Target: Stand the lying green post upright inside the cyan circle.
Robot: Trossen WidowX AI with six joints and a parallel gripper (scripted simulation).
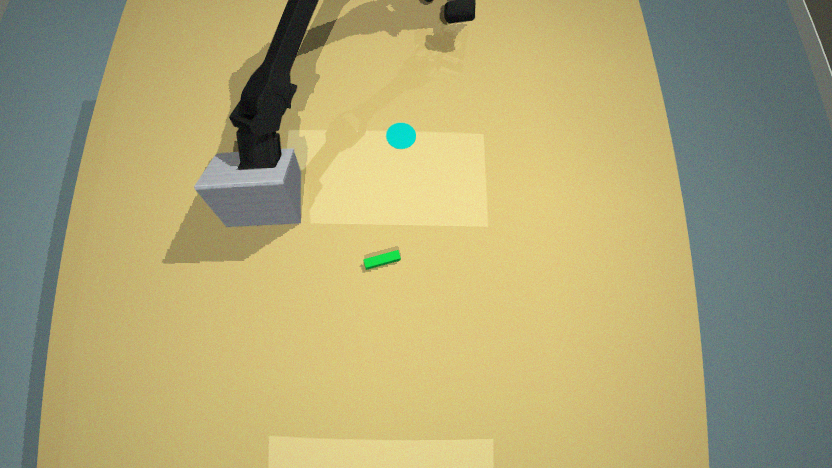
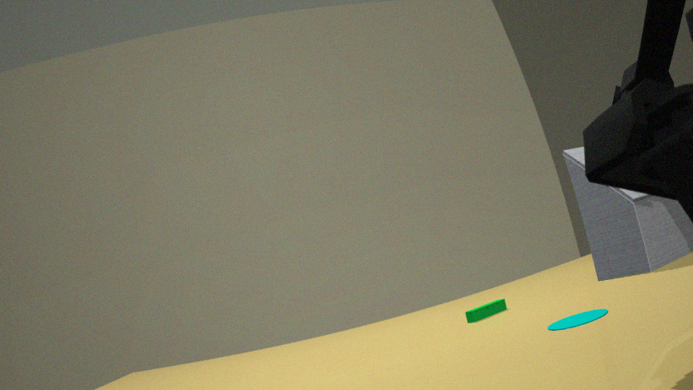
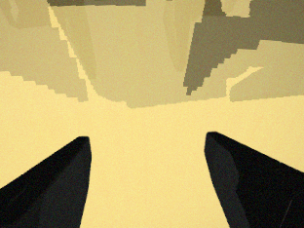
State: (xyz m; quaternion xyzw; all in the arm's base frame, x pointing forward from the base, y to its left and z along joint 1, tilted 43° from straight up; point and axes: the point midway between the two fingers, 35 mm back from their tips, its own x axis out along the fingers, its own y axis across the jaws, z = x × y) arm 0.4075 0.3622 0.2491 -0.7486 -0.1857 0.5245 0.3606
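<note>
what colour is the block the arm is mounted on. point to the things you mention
Grey (image 1: 261, 204) (image 2: 617, 227), with fine streaks; it shows best in the top view.

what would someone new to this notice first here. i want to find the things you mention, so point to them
Probably the bright cyan circle (image 1: 400, 135) (image 2: 577, 320), lying flat on the yellow surface (image 1: 552, 325) (image 2: 411, 349). Next comes the small green post (image 1: 382, 259) (image 2: 486, 311), lying on its side apart from the circle. The black arm (image 1: 278, 64) (image 2: 661, 43) also stands out, mounted on a chunky grey block (image 1: 261, 204) (image 2: 615, 227).
</note>
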